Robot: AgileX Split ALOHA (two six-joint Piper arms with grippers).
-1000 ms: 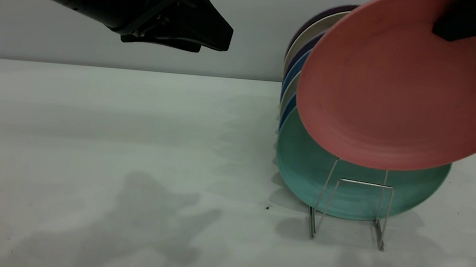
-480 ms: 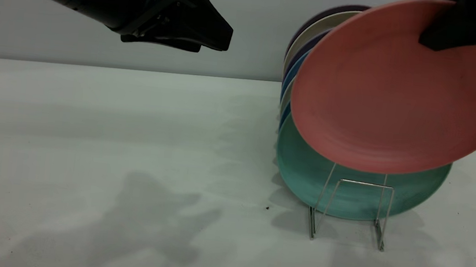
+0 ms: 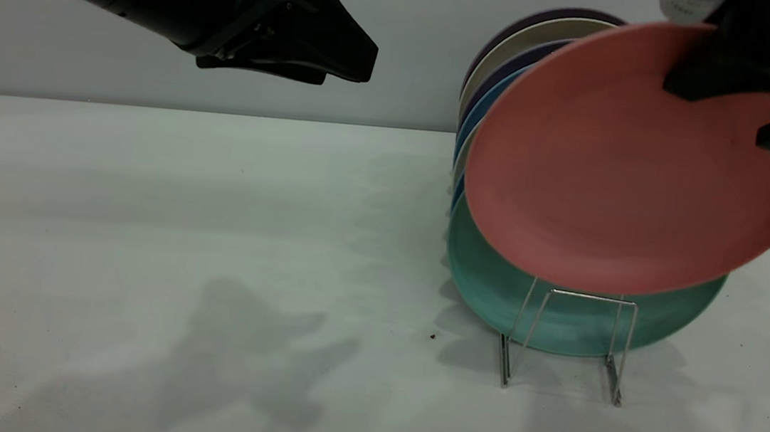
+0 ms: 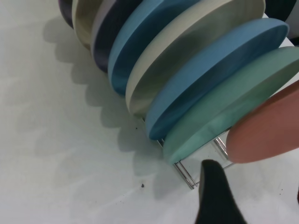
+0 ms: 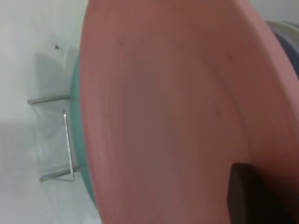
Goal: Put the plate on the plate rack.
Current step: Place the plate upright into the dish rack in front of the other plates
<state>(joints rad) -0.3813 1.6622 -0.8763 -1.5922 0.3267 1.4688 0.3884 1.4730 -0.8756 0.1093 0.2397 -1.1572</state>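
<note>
While the right tool grips the plate by its upper rim above the plate rack, seating in the vacant front slot remains; left tool, open, hovers apart.

Plain pale grey wall behind a matte white table, soft shadows across it.

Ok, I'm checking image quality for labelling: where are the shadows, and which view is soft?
Exterior view: soft arm shadows on the table lower left, fainter ones around the rack. Left wrist view: scalloped shadows beside the racked plates. Right wrist view: softest, the plate fills it, blurred.
</note>
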